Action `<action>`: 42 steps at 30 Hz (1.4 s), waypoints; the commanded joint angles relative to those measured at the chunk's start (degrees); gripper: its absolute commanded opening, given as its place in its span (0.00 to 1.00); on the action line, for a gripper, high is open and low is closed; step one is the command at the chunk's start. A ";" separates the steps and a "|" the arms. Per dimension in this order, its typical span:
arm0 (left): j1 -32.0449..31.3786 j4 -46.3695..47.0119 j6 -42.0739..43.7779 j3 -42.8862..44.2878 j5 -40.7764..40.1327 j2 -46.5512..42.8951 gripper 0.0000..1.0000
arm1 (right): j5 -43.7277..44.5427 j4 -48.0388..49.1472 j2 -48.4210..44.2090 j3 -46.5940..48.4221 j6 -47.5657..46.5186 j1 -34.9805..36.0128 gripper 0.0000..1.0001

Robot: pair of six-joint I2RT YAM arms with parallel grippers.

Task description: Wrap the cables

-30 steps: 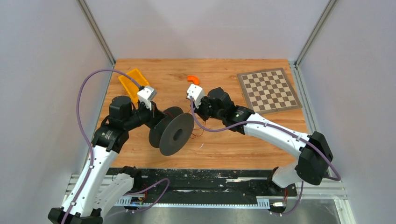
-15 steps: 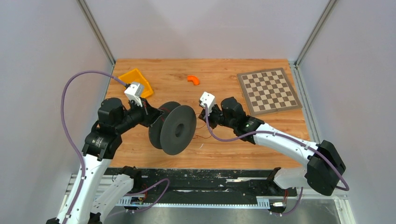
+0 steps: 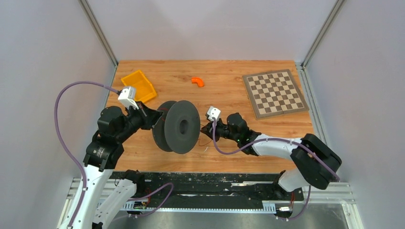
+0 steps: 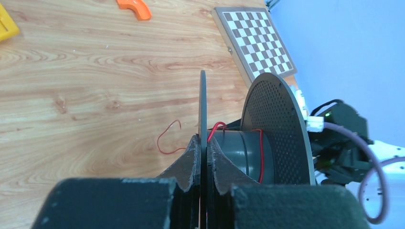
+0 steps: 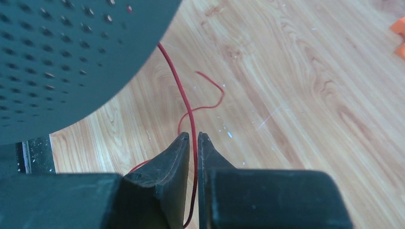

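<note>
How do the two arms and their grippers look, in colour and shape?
Left arm and right arm alike: white link shells, black joints, a purple cable along each, a small white box at each wrist. The fingers are matte black, tapering to narrow tips.

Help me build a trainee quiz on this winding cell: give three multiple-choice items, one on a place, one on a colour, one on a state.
1. The chessboard lies where on the table? A far right; B near left; C centre.
2. The wire is: A blue; B red; C green.
3. The right pincer is: A open; B shut on the wire; C shut on a block.
Key: A, it sits at the far right corner; B, red against the wood; A, it is slightly open.
</note>
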 commanded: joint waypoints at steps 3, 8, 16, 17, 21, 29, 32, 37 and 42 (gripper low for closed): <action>-0.08 7.80 -6.94 -0.53 -1.98 -1.27 0.00 | -4.49 15.52 8.24 -1.51 5.12 -0.10 0.13; -0.08 8.51 -9.06 -0.87 -4.73 -1.72 0.00 | -5.28 19.73 12.35 -2.50 6.57 -0.07 0.13; -0.08 9.79 -15.31 -0.84 -11.78 -2.41 0.00 | -6.81 26.16 13.74 -6.10 11.11 0.20 0.13; -0.10 10.43 -16.26 -0.99 -12.35 -2.50 0.00 | -6.74 26.57 13.82 -6.42 11.27 0.39 0.13; -0.07 11.65 -19.29 -1.47 -13.57 -2.57 0.00 | -6.43 27.31 14.88 -6.70 12.58 1.25 0.13; -0.06 13.31 -23.56 -3.93 -17.08 -3.72 0.00 | -4.12 28.56 16.60 -7.17 13.05 2.96 0.08; -0.04 13.69 -25.13 -5.09 -20.48 -4.55 0.00 | -3.77 28.34 16.16 -7.49 13.71 3.34 0.06; -0.07 13.10 -26.43 -4.55 -23.47 -3.06 0.00 | 1.97 17.04 9.51 -5.68 11.53 8.31 0.04; -0.06 11.78 -24.92 -3.52 -29.21 -1.40 0.00 | 7.26 3.93 1.01 -1.18 7.56 15.39 0.03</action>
